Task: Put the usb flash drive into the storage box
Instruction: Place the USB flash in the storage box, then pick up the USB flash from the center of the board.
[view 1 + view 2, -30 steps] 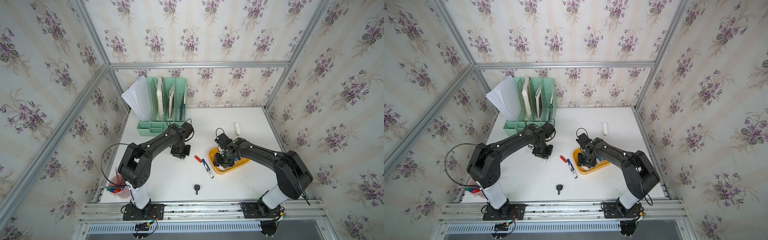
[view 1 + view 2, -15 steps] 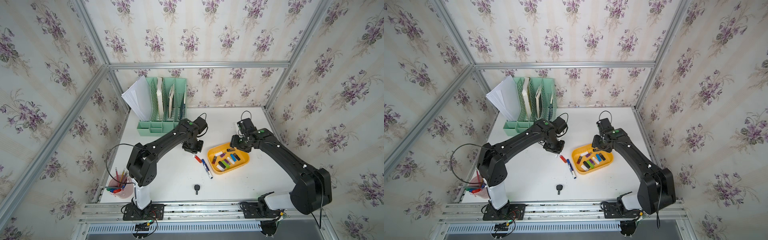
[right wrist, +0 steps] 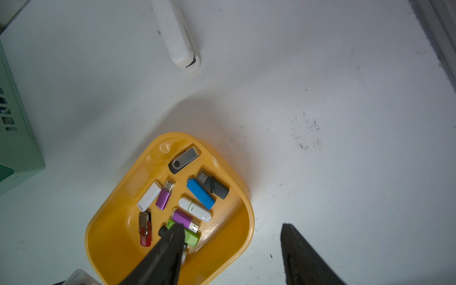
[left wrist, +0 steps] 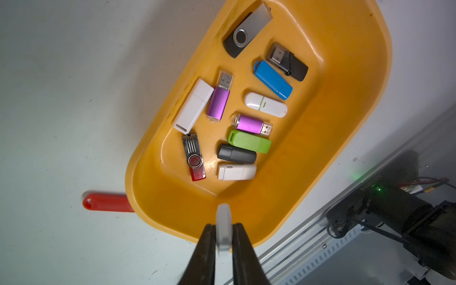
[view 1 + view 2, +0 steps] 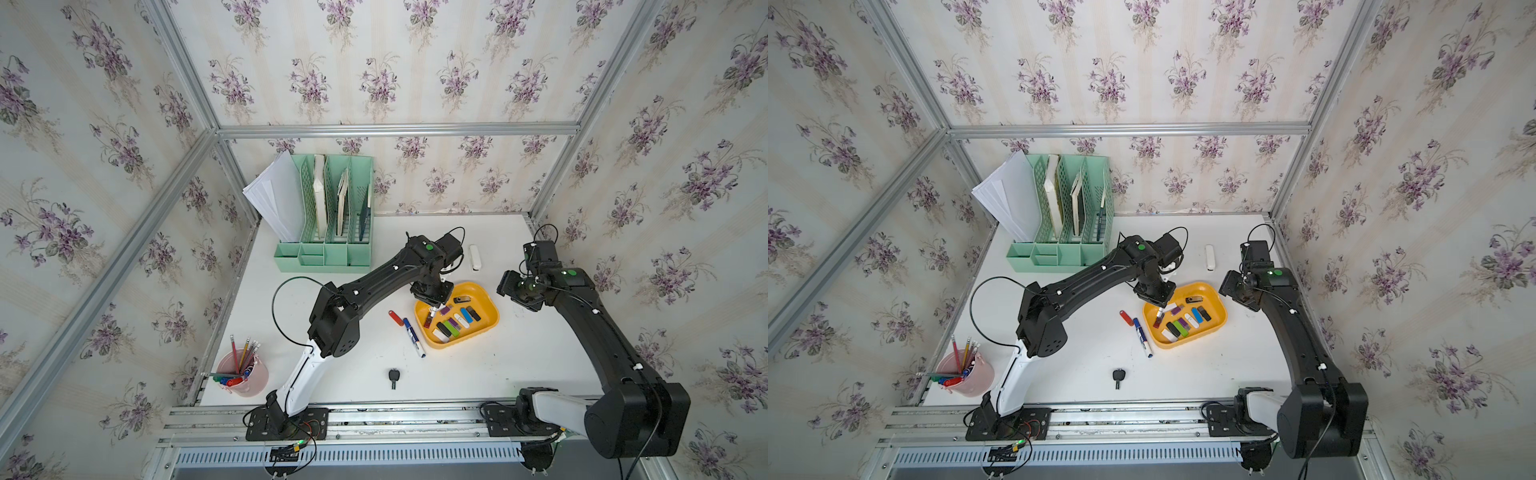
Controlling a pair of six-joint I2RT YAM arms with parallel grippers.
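The storage box (image 5: 491, 325), a shallow yellow-orange tray, lies mid-table and holds several usb flash drives in mixed colours (image 4: 249, 140). My left gripper (image 4: 223, 225) is shut on a whitish usb flash drive (image 4: 223, 217), which hangs over the box's rim on the side facing the red stick. In both top views the left gripper (image 5: 432, 306) (image 5: 1160, 309) is above the box's left part. My right gripper (image 3: 233, 230) is open and empty, with one finger (image 3: 170, 246) seen over the box (image 3: 222, 259). In a top view the right gripper (image 5: 510, 286) hovers just right of the box.
On the table left of the box lie a red flash-drive-like stick (image 5: 396, 318) and a blue marker (image 5: 414, 337). A black key (image 5: 393, 377) lies near the front. A white oblong item (image 5: 475, 257) sits behind the box. A mint file organizer (image 5: 328, 232) stands at the back left, a pink pencil cup (image 5: 245, 374) at the front left.
The left gripper has carried the whitish drive rightward from the bare table to over the box. The right gripper has left the box, pulled back to the right and opened wider.
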